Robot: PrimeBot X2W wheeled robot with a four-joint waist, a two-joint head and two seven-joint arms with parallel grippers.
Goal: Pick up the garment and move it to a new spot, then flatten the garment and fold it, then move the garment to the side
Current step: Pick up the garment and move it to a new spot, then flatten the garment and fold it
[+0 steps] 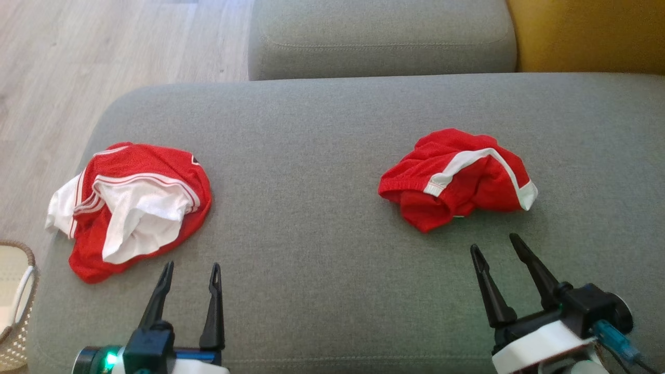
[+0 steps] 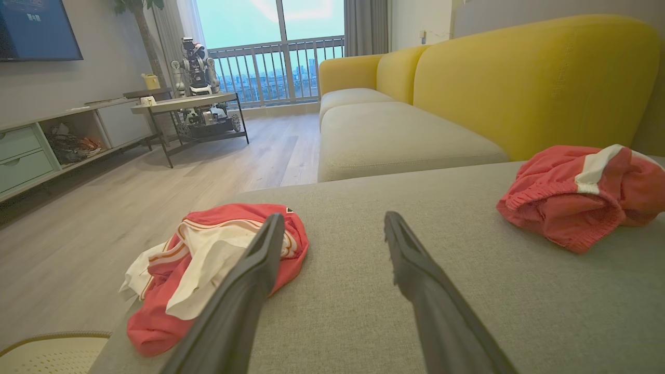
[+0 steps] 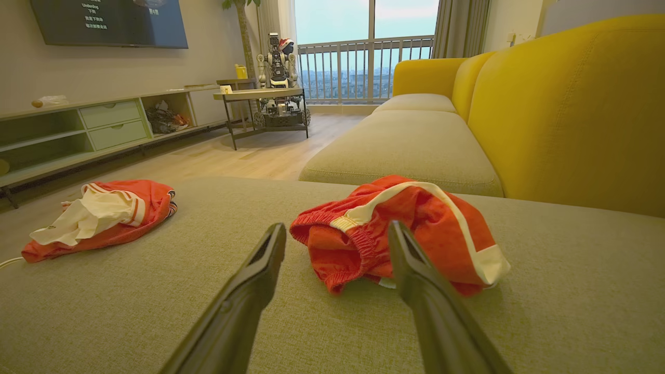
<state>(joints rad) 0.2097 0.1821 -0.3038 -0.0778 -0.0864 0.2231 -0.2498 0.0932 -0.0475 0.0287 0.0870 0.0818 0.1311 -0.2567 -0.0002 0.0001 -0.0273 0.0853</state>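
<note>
Though at cushion [image 1: 332, 119] edge, jersey [image 1: 156, 169] crumpled

- The left end effector [image 1: 192, 266] has two long black fingers [image 1: 156, 301], slim and tapering to points, each with a small slot near the tip.
- They rise from a black block [image 1: 150, 343]. Beside it a green light [image 1: 110, 358] glows on a dark round wrist.
- The right end effector [image 1: 494, 244] has matching black fingers above a white housing [image 1: 535, 348].
- A blue plug [image 1: 613, 335] with a thin dark cable [image 1: 641, 363] sits at its side.
- Seen close in the left wrist view, the pads [image 2: 415, 275] are matte dark grey with a slightly jagged inner edge.
</note>
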